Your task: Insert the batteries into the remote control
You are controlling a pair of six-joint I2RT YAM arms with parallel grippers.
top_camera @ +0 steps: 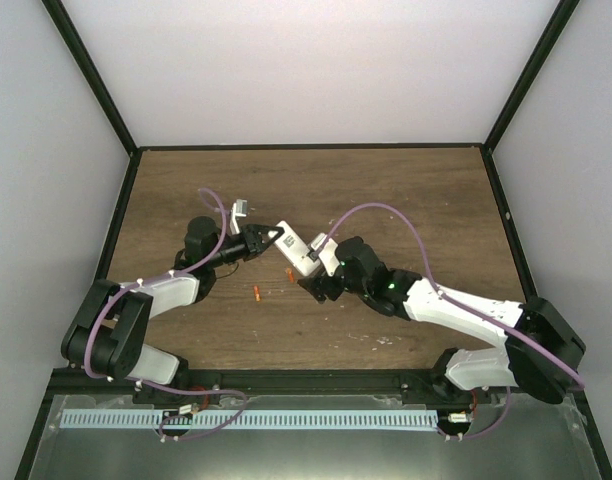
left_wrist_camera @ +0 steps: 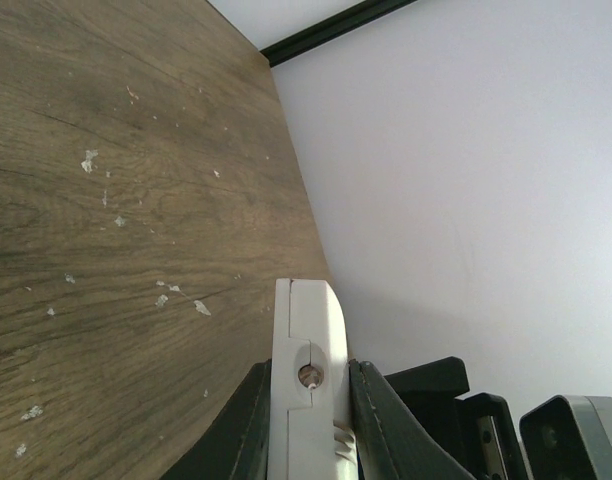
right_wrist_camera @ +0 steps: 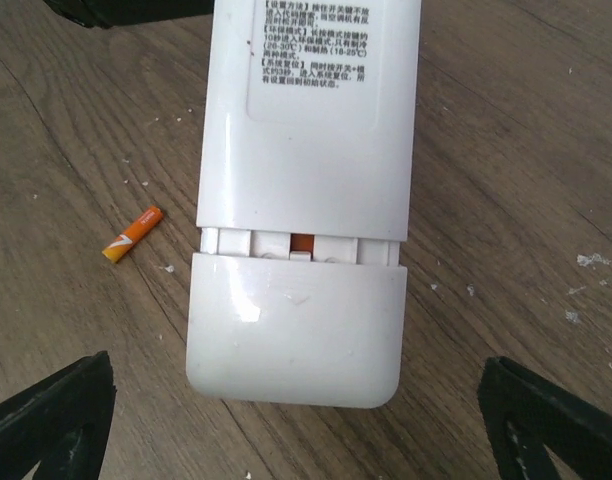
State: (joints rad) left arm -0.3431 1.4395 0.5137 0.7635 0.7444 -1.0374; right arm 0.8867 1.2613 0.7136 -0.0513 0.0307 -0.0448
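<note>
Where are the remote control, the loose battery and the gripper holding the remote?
remote control (right_wrist_camera: 306, 130), right wrist view, its white back.
loose battery (right_wrist_camera: 133, 234), right wrist view, its orange middle.
left gripper (left_wrist_camera: 308, 385), left wrist view, midway between its fingertips, which clamp the remote control.

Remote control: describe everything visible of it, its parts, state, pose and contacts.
The remote control is a white slab of glossy plastic, its back toward the right wrist camera, with a recessed label of small printed text. Its battery cover sits just short of closed, and an orange battery shows in the gap. The left gripper clamps one end between its fingers. The right gripper is open, fingers clear of both sides. From above it lies diagonally between the arms. Whether it touches the table cannot be told.
</note>
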